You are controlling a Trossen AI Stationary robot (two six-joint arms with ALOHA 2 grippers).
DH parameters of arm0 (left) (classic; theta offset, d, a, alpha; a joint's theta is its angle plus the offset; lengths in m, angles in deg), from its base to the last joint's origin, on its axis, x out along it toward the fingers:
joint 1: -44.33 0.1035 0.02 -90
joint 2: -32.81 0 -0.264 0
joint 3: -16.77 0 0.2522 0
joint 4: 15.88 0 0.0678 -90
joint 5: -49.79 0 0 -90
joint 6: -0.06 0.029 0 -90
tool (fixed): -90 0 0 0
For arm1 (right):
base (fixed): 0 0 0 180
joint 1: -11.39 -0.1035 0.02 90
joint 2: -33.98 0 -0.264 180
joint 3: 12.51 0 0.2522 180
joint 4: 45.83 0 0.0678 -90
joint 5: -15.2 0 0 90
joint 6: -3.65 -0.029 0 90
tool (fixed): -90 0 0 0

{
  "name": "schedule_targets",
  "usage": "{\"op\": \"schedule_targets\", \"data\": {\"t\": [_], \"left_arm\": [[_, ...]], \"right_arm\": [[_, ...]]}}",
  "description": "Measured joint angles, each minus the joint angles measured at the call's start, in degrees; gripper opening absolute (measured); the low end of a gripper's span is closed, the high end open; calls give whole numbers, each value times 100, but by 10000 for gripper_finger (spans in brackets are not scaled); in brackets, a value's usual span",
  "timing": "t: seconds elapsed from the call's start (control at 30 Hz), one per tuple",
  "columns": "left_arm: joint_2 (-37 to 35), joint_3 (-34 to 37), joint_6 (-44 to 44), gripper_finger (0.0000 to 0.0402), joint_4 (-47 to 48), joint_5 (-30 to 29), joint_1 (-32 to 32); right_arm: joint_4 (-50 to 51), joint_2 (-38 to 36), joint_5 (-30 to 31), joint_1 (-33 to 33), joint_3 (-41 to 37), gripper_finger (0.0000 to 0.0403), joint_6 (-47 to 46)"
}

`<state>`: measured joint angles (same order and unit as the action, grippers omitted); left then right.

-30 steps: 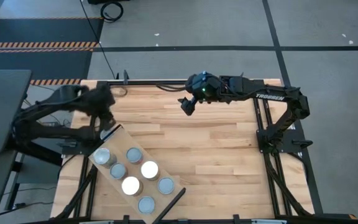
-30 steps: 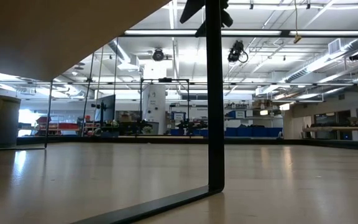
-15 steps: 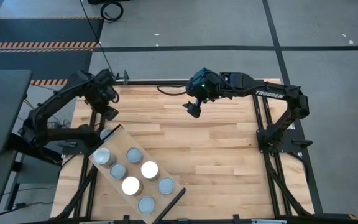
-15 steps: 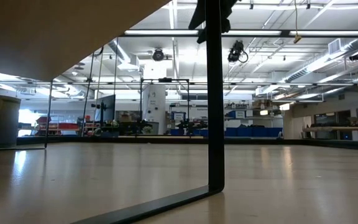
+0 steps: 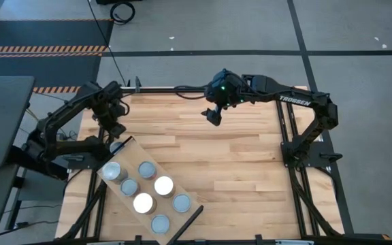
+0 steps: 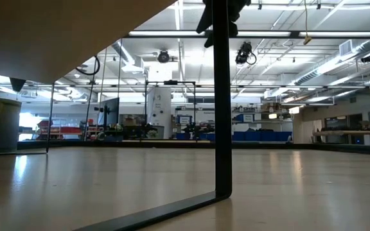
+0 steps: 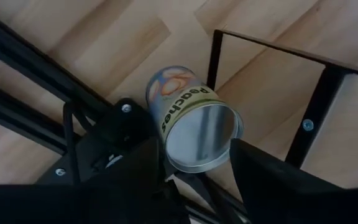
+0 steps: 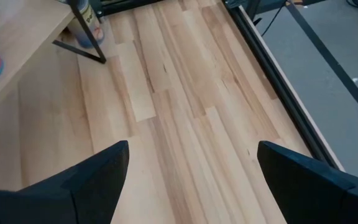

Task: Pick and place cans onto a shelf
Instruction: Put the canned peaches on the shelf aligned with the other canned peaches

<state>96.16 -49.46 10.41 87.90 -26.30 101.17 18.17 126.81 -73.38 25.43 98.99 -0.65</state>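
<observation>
1. High view: shelf (image 5: 129,151) lies slanted at the table's near-left corner with seven cans (image 5: 162,185) standing on it, round tops up. Left gripper (image 5: 113,125) hangs just off the shelf's far end; an eighth can is not clear from here. Right gripper (image 5: 213,114) waits over the table's far middle, well apart.
2. Low view: the shelf's dark bar (image 6: 221,115) and table surface show; a can at the left edge, part of a gripper at the top.
3. Left wrist view: a labelled peaches can (image 7: 194,127) stands beyond the left gripper's half-open fingers, not held, seen at an angle, open-looking silvery end toward camera.
4. Right wrist view: right gripper (image 8: 191,171) fingers spread wide, nothing between them, bare tabletop (image 8: 185,112) beyond.
5. Handling judgement: rigid metal cylinder, probably light, smooth and slippery sides; grip mid-body across the diameter, not the rim, keep it upright when setting down.
</observation>
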Motion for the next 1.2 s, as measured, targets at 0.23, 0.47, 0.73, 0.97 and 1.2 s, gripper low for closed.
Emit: {"op": "schedule_targets", "data": {"t": [0.23, 0.47, 0.73, 0.97, 1.2], "left_arm": [[0, 0, 346, 269, -1, 12, -2], [-244, 0, 1052, 267, -3, 162, -4], [-447, 0, 959, 248, -5, 160, -6], [-306, 20, 496, 248, -7, 168, -6], [4, 149, 367, 247, -10, 95, -7]], "right_arm": [[-2, 0, -7, 44, 0, 363, -20], [0, 0, -14, 42, 0, 363, -63], [-5, 0, -12, 40, 0, 363, -133], [-52, 0, -116, 40, 0, 363, -61], [-48, 0, -150, 40, 0, 363, -15]]}}
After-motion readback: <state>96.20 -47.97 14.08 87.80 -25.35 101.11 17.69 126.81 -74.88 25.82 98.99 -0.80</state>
